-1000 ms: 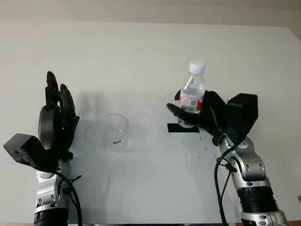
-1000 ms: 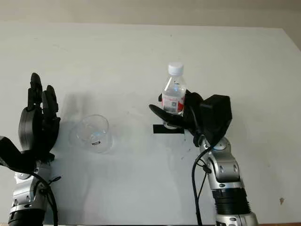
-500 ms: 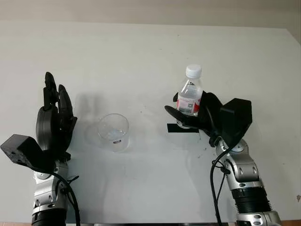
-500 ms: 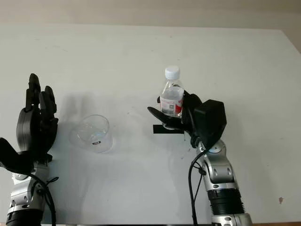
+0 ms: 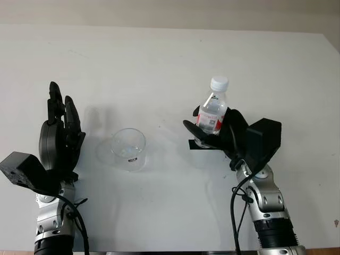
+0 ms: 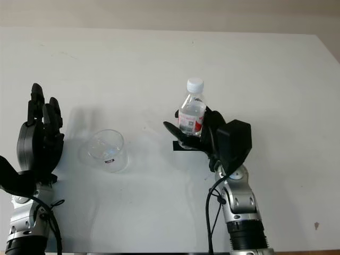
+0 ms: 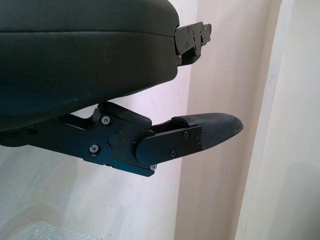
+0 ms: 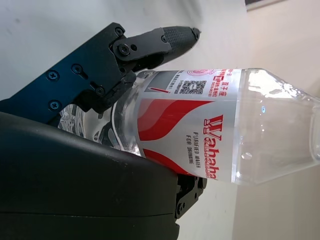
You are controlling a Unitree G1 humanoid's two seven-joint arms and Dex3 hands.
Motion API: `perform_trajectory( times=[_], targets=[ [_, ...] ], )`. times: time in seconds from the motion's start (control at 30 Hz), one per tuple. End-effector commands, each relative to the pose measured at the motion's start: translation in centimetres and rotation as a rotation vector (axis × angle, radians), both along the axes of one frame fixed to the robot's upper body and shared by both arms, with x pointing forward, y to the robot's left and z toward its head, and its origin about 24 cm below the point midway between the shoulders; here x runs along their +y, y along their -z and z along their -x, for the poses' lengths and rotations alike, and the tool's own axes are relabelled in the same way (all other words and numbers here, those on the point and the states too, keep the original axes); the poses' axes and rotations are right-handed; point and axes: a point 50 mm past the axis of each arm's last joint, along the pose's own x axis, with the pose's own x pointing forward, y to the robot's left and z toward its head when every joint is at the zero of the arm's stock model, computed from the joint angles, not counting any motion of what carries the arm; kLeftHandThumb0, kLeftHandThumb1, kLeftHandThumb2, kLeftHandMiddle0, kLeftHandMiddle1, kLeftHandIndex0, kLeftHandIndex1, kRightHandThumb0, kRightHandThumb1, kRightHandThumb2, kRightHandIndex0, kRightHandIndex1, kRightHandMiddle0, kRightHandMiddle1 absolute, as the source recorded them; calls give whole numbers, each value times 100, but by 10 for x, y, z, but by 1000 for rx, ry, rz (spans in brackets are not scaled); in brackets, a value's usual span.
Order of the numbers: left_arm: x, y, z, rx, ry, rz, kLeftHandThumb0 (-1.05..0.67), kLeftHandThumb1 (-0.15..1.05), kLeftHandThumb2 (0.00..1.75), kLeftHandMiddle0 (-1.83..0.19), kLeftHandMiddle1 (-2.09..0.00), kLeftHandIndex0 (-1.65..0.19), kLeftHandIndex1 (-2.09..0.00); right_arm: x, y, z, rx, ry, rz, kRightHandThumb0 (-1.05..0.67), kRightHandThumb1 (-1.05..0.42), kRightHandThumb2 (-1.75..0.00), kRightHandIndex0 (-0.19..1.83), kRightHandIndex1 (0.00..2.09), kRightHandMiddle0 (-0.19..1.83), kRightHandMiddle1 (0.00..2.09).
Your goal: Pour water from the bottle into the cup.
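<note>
Now, the clear plastic water bottle with a red-and-white label and white screw cap (image 5: 213, 109) sits clamped in our right hand (image 5: 223, 137), the black fingers (image 8: 150, 42) wrapped round its lower body, label showing between them. Bottle near upright, leaning slightly, its cap pointing away from the palm. The cap is on, so we judge nothing can pour unless it is opened or proves to be absent in some way we cannot see. Whether the bottle's base touches the surface or is just lifted off it, we cannot tell; a short strip of black tape (image 5: 195, 145) lies just under the hand, beside the base.

Across from the right hand, well apart toward the left arm's side, stands the short clear plastic cup (image 5: 128, 149), upright, mouth open upward. We cannot tell whether it holds any water; it looks close to empty. It stands between our two hands, nearer the left one.

Our left hand (image 5: 58, 139) is just beside the cup on its outer side, open, holding nothing, palm turned toward the cup, not touching it.

All rests on a plain white table (image 5: 159, 64).

Progress, as we judge it: grasp done. Left to do: set the bottle down by the black tape and let go. We are at a late stage, the job nearly over.
</note>
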Motion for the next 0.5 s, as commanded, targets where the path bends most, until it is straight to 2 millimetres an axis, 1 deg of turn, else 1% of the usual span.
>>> perform_trajectory(
  times=[0.0, 0.03, 0.07, 0.1, 0.2, 0.23, 0.27, 0.33, 0.4, 0.43, 0.47],
  targets=[
    [2, -2, -1, -2, 2, -18, -71, 105, 59, 19, -3, 19, 0, -5, 14, 9, 47, -8, 24, -55, -105, -21, 84, 209, 44, 209],
    [2, -3, -1, -3, 5, -18, -71, 105, 59, 19, -1, 19, 0, -7, 15, 10, 42, -12, 31, -57, -104, -14, 67, 209, 31, 209],
    [2, -3, -1, -5, 7, -20, -71, 105, 59, 19, -1, 19, 0, -8, 15, 12, 39, -16, 31, -57, -104, -11, 57, 209, 23, 209],
    [2, -4, -1, -7, 9, -21, -71, 105, 60, 19, -1, 19, 0, -10, 15, 13, 38, -22, 29, -58, -102, -8, 41, 209, 13, 208],
    [2, -4, -1, -10, 10, -19, -71, 105, 59, 19, -1, 19, 0, -17, 13, 17, 28, -51, 35, -57, -100, -5, 11, 208, 0, 197],
    [2, -4, -2, -10, 11, -21, -71, 105, 59, 19, -2, 19, 0, -20, 13, 19, 36, -64, 32, -56, -100, -5, 9, 208, -1, 196],
    [3, -4, -2, -9, 12, -23, -71, 105, 59, 19, -1, 19, 0, -23, 12, 21, 50, -76, 27, -56, -98, -5, 2, 198, -4, 189],
    [3, -4, -3, -8, 12, -27, -71, 105, 59, 19, -1, 19, 0, -28, 12, 23, 70, -90, 18, -56, -95, -5, -3, 184, -6, 178],
    [3, -4, -3, -5, 13, -28, -71, 105, 59, 19, -2, 19, 0, -32, 11, 24, 75, -95, 20, -57, -94, -5, -5, 176, -7, 170],
    [3, -4, -3, -5, 12, -26, -71, 105, 59, 19, -2, 19, 0, -34, 11, 25, 76, -95, 26, -57, -93, -5, -10, 171, -10, 165],
    [4, -4, -3, -6, 14, -25, -71, 105, 59, 19, -2, 19, 0, -36, 11, 25, 79, -94, 32, -59, -93, -5, -14, 161, -11, 154]
  ],
)
